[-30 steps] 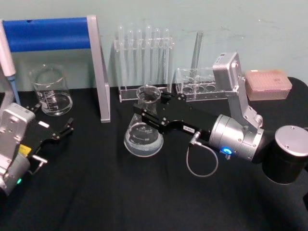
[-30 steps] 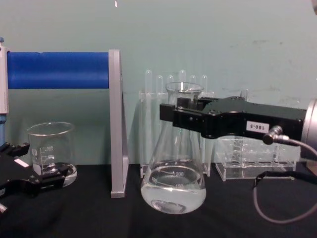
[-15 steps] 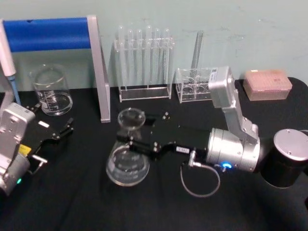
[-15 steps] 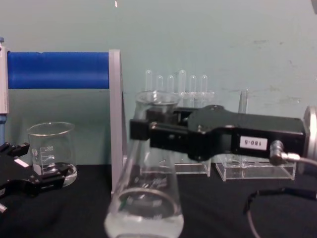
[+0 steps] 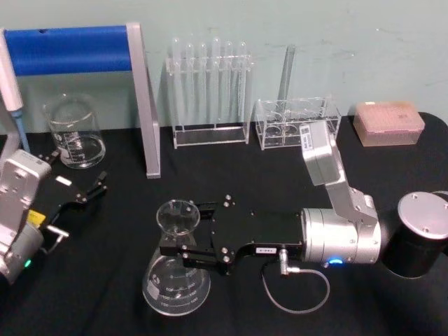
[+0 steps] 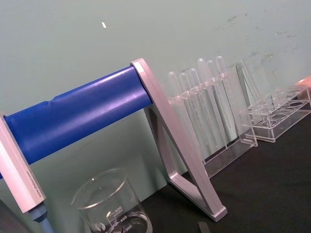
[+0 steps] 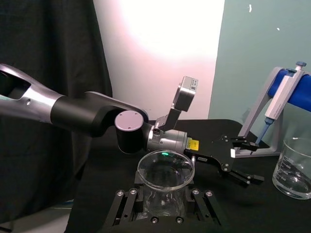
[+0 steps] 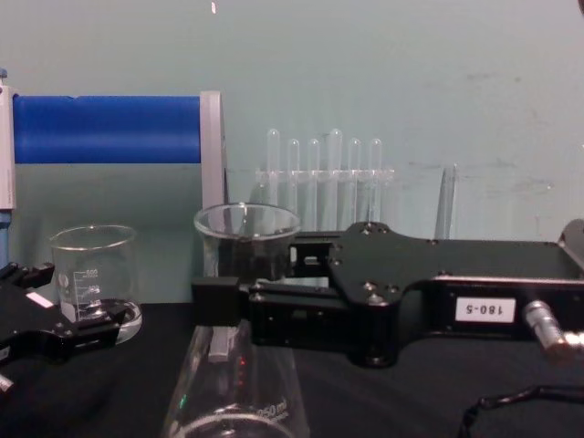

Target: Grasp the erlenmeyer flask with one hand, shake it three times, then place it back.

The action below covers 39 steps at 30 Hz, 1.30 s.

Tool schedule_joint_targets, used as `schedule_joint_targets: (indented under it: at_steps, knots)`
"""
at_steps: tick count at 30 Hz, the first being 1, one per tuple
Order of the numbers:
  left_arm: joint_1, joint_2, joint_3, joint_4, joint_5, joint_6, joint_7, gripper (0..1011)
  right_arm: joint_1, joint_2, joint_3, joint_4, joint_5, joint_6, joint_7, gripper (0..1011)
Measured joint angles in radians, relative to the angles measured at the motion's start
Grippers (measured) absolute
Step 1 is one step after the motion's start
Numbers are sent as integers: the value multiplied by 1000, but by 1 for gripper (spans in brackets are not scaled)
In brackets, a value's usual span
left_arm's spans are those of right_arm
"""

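The erlenmeyer flask (image 5: 175,288) is clear glass with a wide base and a round rim, and a little clear liquid in it. It is near the table's front, left of centre. My right gripper (image 5: 183,234), black with a small white number label, is shut on its neck just under the rim. In the chest view the flask's rim (image 8: 246,222) rises above the right gripper (image 8: 239,294) and the flask looks slightly tilted. From the right wrist view I look down into the flask's mouth (image 7: 165,171) between the fingers (image 7: 122,204). My left gripper (image 5: 75,190) rests open at the left, holding nothing.
A glass beaker (image 5: 73,133) stands at the back left beside a blue-barred stand (image 5: 143,105). A test tube rack (image 5: 208,84), a second clear rack (image 5: 294,122) and a pink tip box (image 5: 388,122) line the back. A pipette (image 5: 12,91) hangs far left.
My right gripper has carried the flask from in front of the test tube rack toward me and to the left, still gripped by the neck. The left arm has not moved.
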Motion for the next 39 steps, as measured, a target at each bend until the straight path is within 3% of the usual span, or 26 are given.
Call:
schedule_joint_targets:
  at_steps: [5, 11, 17, 20, 24, 25, 28, 34, 39]
  knots:
    - [0, 0, 0, 0, 0, 0, 0, 1001, 8, 0, -8, 8, 2, 0, -21, 449]
    - [0, 0, 0, 0, 0, 0, 0, 1001, 17, -26, 2, 42, -12, 9, -130, 449]
    - [0, 0, 0, 0, 0, 0, 0, 1001, 9, -86, 48, 85, -81, 19, -336, 449]
    - [0, 0, 0, 0, 0, 0, 0, 1001, 3, -110, 65, 99, -115, 17, -411, 449]
    - [0, 0, 0, 0, 0, 0, 0, 1001, -10, -160, 100, 129, -174, 21, -564, 449]
    - [0, 0, 0, 0, 0, 0, 0, 1001, -10, -160, 100, 129, -174, 21, -564, 449]
    - [0, 0, 0, 0, 0, 0, 0, 1001, -21, -199, 130, 152, -207, 29, -666, 449]
    - [0, 0, 0, 0, 0, 0, 0, 1001, -31, -243, 170, 176, -237, 41, -763, 449]
    - [0, 0, 0, 0, 0, 0, 0, 1001, -37, -262, 187, 181, -245, 47, -785, 449]
